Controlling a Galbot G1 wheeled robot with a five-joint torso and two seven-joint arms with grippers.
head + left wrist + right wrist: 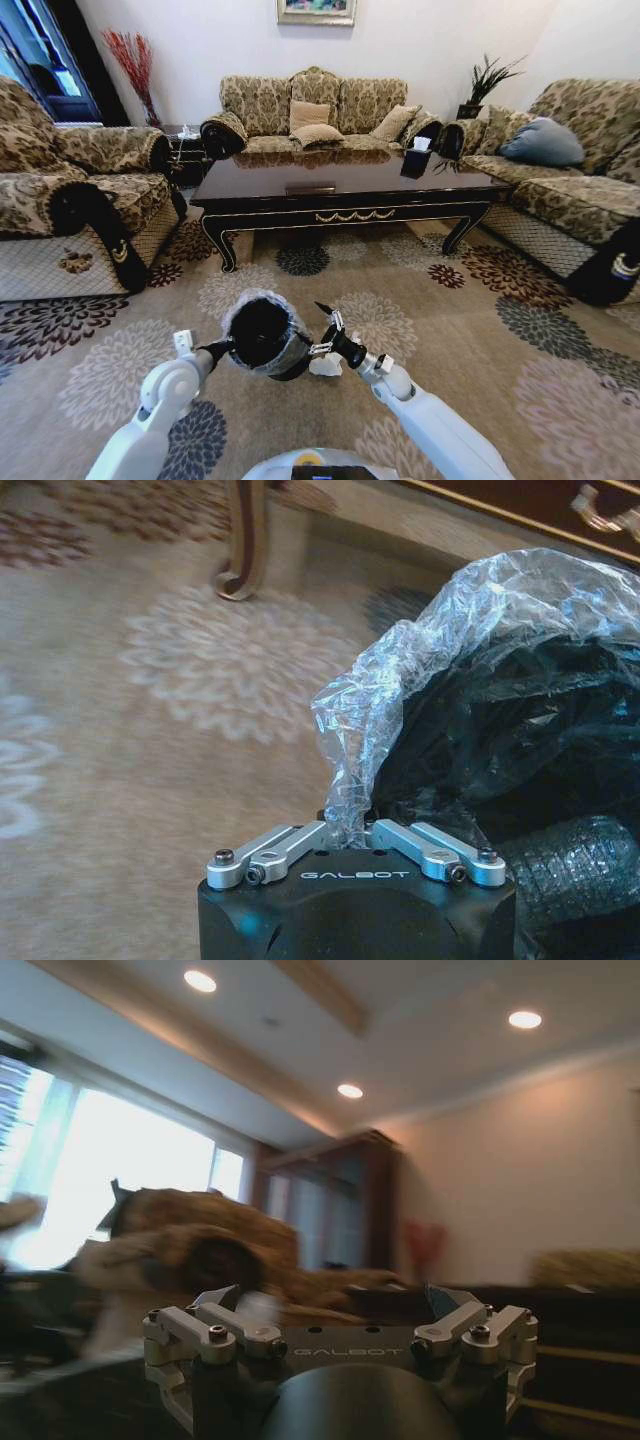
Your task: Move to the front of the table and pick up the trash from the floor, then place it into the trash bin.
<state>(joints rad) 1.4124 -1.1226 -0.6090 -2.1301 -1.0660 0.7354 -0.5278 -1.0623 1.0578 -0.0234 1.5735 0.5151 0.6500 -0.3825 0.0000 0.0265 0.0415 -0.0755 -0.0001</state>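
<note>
Trash bin [262,335] hangs from your left hand [350,832] (pinching its liner); your right hand [327,330] gapes empty, white wad [326,365] on the floor [480,340] unpicked.

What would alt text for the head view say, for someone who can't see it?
The left gripper holds a black trash bin by its rim above the flowered floor; the open right gripper is beside it, over white trash. The table stands beyond.
</note>
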